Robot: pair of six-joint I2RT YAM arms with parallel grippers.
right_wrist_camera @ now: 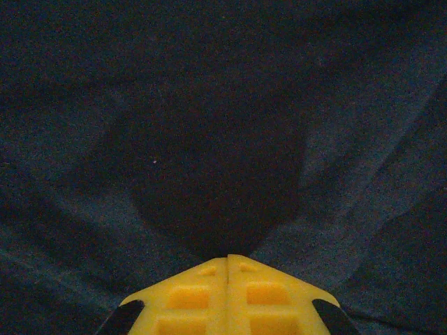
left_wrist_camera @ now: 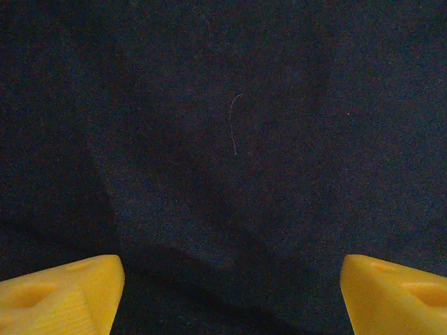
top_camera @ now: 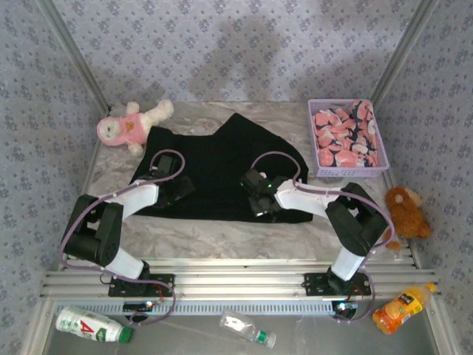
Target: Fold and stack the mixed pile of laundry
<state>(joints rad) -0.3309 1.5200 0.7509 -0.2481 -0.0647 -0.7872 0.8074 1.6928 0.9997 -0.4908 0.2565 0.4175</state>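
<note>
The black T-shirt (top_camera: 222, 159) lies spread out flat in the middle of the table (top_camera: 222, 238). It is soft, dull cloth with no print. Its long side runs left to right. The near edge is nearly straight, and one pointy corner pokes toward the far side. Up close the cloth (left_wrist_camera: 244, 139) is smooth, with a thin pale thread lying on it.

The pink garment (top_camera: 344, 137) is scrunched up in the basket (top_camera: 349, 172) at the far right. It has dark and white shapes all over it. The basket is pale purple plastic with small holes.

The left claw (top_camera: 176, 188) sits over the left part of the shirt. Its yellow fingers (left_wrist_camera: 63, 293) are spread wide apart with nothing between them.

The right claw (top_camera: 260, 201) is over the near right part of the shirt. Its yellow fingers (right_wrist_camera: 188, 293) are pressed tight together. Creases in the cloth (right_wrist_camera: 209, 105) run in toward the tips, so it looks to be pinching the shirt.
</note>
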